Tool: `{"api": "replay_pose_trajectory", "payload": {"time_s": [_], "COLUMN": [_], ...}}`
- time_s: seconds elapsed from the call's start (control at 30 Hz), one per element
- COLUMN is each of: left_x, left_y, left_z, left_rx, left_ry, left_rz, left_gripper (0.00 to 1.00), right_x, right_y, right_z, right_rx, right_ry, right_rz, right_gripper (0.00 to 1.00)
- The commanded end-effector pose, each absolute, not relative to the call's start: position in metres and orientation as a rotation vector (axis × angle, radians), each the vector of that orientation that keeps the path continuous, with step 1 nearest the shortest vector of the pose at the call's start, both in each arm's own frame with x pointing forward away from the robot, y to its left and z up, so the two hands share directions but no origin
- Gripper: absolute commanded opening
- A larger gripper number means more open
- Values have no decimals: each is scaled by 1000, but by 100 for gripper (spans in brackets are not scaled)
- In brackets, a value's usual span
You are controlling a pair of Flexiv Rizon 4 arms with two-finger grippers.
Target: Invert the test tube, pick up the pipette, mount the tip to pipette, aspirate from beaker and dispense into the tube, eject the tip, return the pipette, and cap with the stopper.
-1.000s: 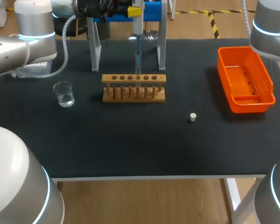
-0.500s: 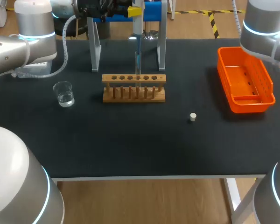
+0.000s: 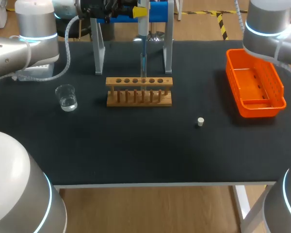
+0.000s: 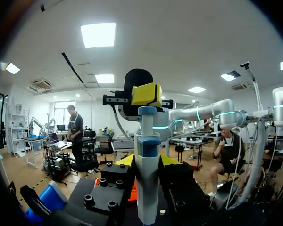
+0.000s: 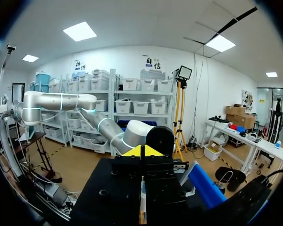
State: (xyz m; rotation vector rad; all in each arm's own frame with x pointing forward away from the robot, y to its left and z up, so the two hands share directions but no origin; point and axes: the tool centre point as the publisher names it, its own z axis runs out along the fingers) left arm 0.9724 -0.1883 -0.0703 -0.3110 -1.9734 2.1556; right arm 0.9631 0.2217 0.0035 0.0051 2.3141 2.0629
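Two yellow-tipped fingers of the left gripper [image 4: 146, 161] clamp the pipette [image 4: 147, 188] from both sides in the left wrist view. The head view alone places it upright between the legs of the stand [image 3: 168, 43], above the tube rack [image 3: 139, 92], with beaker [image 3: 66, 97], stopper [image 3: 200, 122] and orange basket [image 3: 256, 85] spread on the tabletop [image 3: 136, 145]. Only the wrist views show the right gripper [image 5: 141, 151], tips pressed together; the head view catches just the right arm [image 3: 267, 26].

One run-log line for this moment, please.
left gripper: shut on pipette, tip pointing down at rack | right gripper: shut | stopper: loose on table | beaker: beside rack
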Motion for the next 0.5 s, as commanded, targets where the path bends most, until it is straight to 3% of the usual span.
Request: {"api": "replay_pose_trajectory", "payload": {"time_s": [0.03, 0.5], "left_x": [975, 975], "left_y": [-188, -188], "left_z": [-70, -70], "left_rx": [-316, -316], "left_ry": [-1970, -1970], "left_rz": [2153, 2153], "left_gripper": [0, 0], "right_x": [968, 972], "right_y": [227, 236], "right_z": [4, 1], "right_rx": [2, 0], "right_ry": [2323, 2328], "right_rz": [2066, 2078], "right_gripper": [0, 0]}}
